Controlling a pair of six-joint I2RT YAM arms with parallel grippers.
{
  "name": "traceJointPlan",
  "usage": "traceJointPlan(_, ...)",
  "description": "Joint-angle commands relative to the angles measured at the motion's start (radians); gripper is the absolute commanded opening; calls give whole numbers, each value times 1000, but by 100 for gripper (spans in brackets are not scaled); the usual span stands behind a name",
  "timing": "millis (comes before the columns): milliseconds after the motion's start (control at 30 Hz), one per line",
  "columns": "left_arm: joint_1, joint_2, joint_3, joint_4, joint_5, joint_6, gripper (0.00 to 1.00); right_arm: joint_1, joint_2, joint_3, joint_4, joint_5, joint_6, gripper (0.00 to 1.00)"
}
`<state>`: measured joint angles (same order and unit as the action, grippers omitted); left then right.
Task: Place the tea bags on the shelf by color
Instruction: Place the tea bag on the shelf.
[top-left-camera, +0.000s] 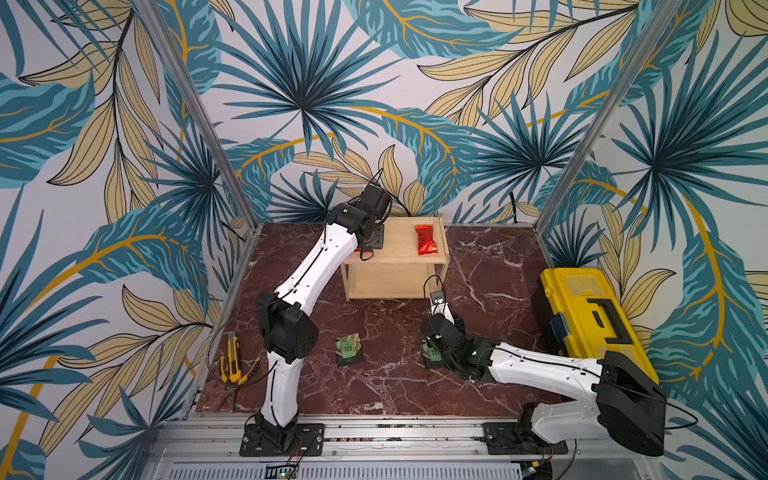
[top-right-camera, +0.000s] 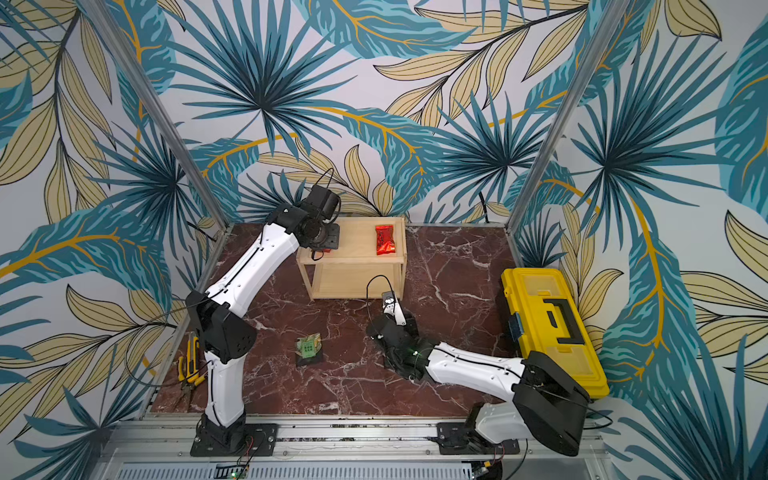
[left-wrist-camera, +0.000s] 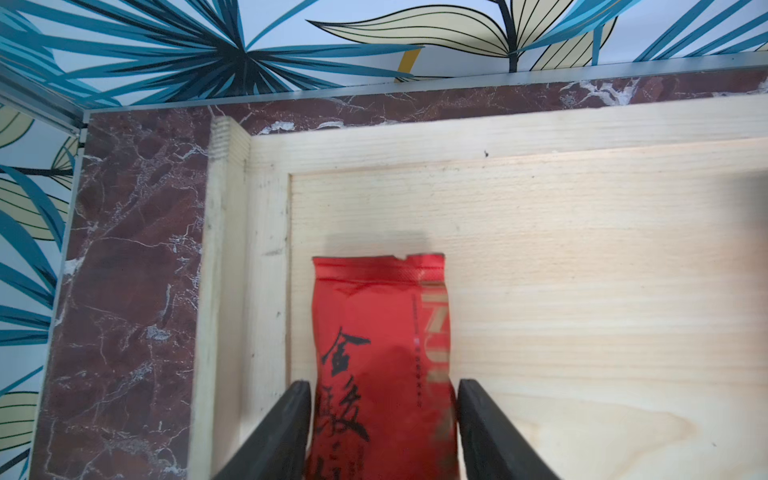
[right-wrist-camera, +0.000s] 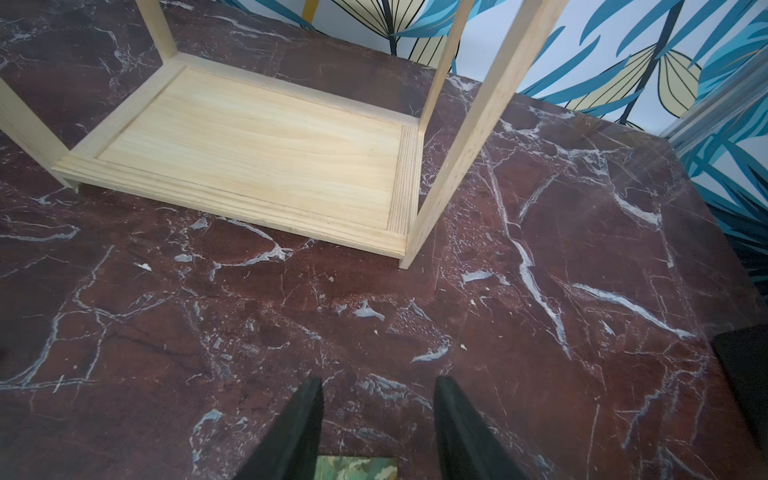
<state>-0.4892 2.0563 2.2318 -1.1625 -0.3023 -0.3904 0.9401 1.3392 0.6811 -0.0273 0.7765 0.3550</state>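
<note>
The light-wood shelf (top-left-camera: 399, 259) (top-right-camera: 353, 259) stands at the back of the marble floor. One red tea bag (top-left-camera: 427, 240) (top-right-camera: 385, 240) lies at the right end of its top board. A second red tea bag (left-wrist-camera: 382, 353) lies flat at the left end, between the fingers of my left gripper (left-wrist-camera: 384, 384) (top-left-camera: 371, 239), which is open with narrow gaps on both sides. A green tea bag (top-left-camera: 348, 347) (top-right-camera: 309, 347) sits alone on the floor. My right gripper (right-wrist-camera: 378, 382) (top-left-camera: 432, 345) hangs open over another green tea bag (right-wrist-camera: 355, 469) (top-left-camera: 429, 352). The lower board (right-wrist-camera: 249, 141) is bare.
A yellow toolbox (top-left-camera: 582, 316) (top-right-camera: 548, 324) stands along the right wall. A yellow utility knife (top-left-camera: 232, 357) and pliers (top-left-camera: 249, 372) lie at the left edge near the left arm's base. Aluminium posts frame the walls.
</note>
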Motion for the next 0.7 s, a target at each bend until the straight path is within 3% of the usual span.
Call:
traceJointPlan(0, 5, 16, 28, 23, -6, -1, 61, -3, -15, 0, -13, -2, 13, 49)
traceJointPlan(233, 4, -34, 36, 40, 14, 1, 66, -3, -25, 3, -17, -5, 10, 49)
traceJointPlan(433, -25, -206, 6, 38, 84, -11, 68, -2, -37, 24, -25, -95, 16, 49)
traceJointPlan(533, -34, -365, -191, 61, 110, -58, 68, 0, -63, 29, -5, -202, 8, 49)
traceJointPlan(667, -31, -695, -624, 222, 104, -133, 59, 4, -69, 28, 36, -354, 55, 49)
